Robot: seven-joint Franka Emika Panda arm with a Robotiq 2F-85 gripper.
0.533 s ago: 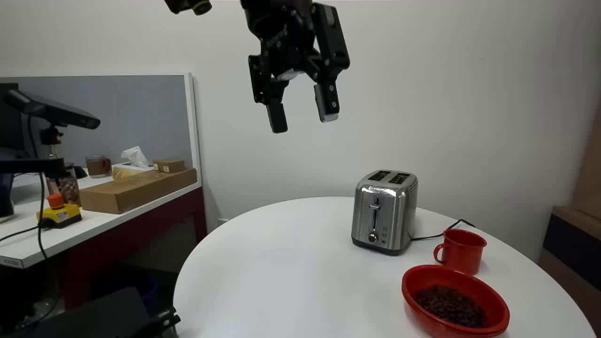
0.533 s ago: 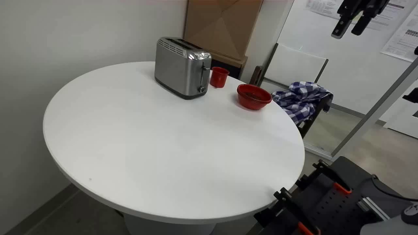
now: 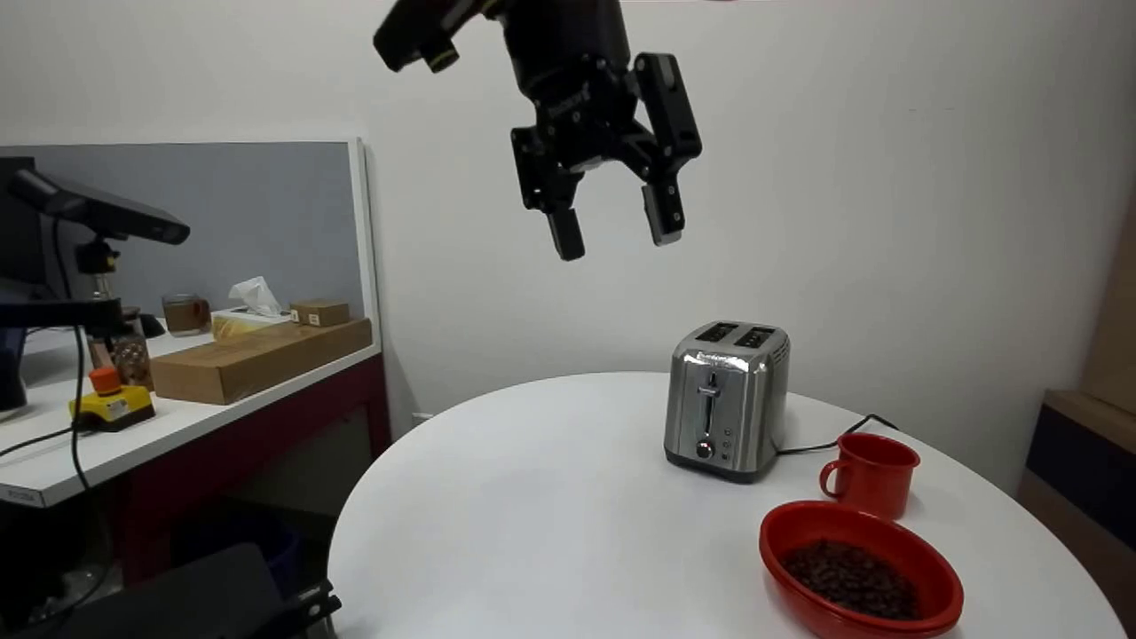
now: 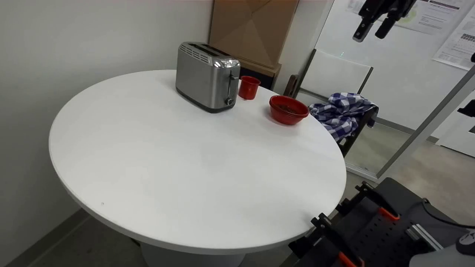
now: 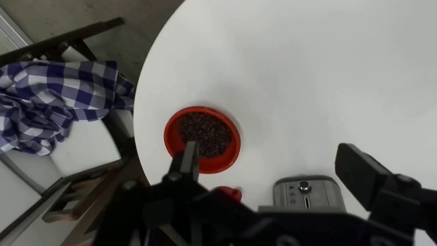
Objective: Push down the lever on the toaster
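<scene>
Aloft, at about eleven o'clock from a steel toaster [image 3: 728,404] in an exterior view, the end effector [image 3: 617,237] is hanging well apart from it, jaws spread wide, and we are seeing nothing between them. Below, the toaster is standing upright at twelve o'clock on the round white counter [image 4: 178,159] in an exterior view, with a red mug [image 4: 248,89] and a red bowl [image 4: 285,119] sitting at one and two. The toaster's lever [image 3: 709,390] is resting near the top of its run, awaiting the press. We are expecting it to be stiff and sprung, small and smooth enough for a glancing touch to slip off, so we are favouring a push on its middle, straight toward six o'clock, rather than a pinch. We are reckoning the toaster light enough to skid under a slanting shove.
</scene>
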